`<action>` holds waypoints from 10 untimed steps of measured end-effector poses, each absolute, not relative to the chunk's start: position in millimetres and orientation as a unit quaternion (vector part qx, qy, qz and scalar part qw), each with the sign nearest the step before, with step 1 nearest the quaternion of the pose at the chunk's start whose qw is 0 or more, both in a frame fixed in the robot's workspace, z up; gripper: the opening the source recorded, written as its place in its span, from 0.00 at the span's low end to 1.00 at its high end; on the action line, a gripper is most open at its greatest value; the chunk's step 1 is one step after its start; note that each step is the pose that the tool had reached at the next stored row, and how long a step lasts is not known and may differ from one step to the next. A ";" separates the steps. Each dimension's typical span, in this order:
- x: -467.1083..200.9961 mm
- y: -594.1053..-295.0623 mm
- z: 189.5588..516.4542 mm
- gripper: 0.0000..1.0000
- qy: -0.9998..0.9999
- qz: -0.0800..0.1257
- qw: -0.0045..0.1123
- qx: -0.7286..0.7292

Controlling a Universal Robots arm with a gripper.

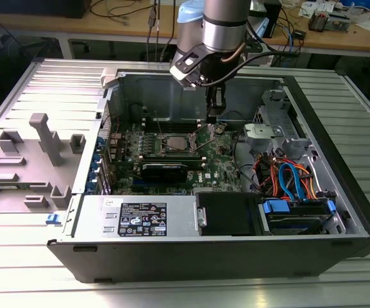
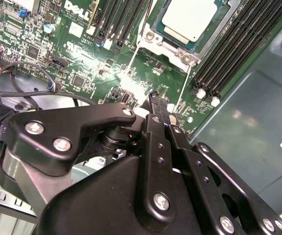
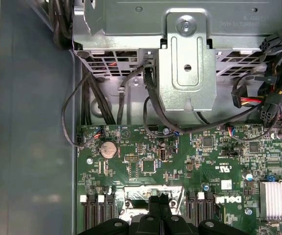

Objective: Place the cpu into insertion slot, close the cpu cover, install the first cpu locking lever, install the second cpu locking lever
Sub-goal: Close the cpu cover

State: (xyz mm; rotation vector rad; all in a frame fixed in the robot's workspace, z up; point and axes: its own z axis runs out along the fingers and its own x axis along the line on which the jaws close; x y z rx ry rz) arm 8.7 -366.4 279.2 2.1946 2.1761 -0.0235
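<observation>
Hanging inside the open computer case (image 1: 338, 215), the hand (image 1: 215, 114) has its two black fingers pressed together, with nothing seen between them; in the second wrist view the hand (image 2: 158, 100) is poised over the green motherboard (image 2: 82, 58), near one corner of the socket but apart from it; the cpu (image 2: 188, 18) sits in the insertion slot (image 1: 161, 146), its dull silver top facing up; the cpu cover (image 2: 169, 45) lies as a silver frame around the chip; a thin wire lever (image 2: 135, 55) runs along one side of the socket, and I cannot tell whether it is latched; long black memory slots (image 2: 238, 44) flank the socket; in the first wrist view the hand (image 3: 159, 199) points toward a round coin battery (image 3: 108, 149) and a metal drive bracket (image 3: 187, 63); the case lies on a slatted metal bench (image 1: 172, 292), with a grey plastic fixture (image 1: 47, 138) at the exterior view's left.
</observation>
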 end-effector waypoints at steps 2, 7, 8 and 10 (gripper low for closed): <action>9.2 -366.4 279.2 0.11 0.704 -0.008 0.025 0.710; 9.9 -366.4 279.2 0.11 0.704 -0.008 0.025 0.710; 10.0 -366.4 279.2 0.11 0.704 -0.008 0.025 0.710; 10.0 -366.4 279.2 0.11 0.704 -0.008 0.025 0.710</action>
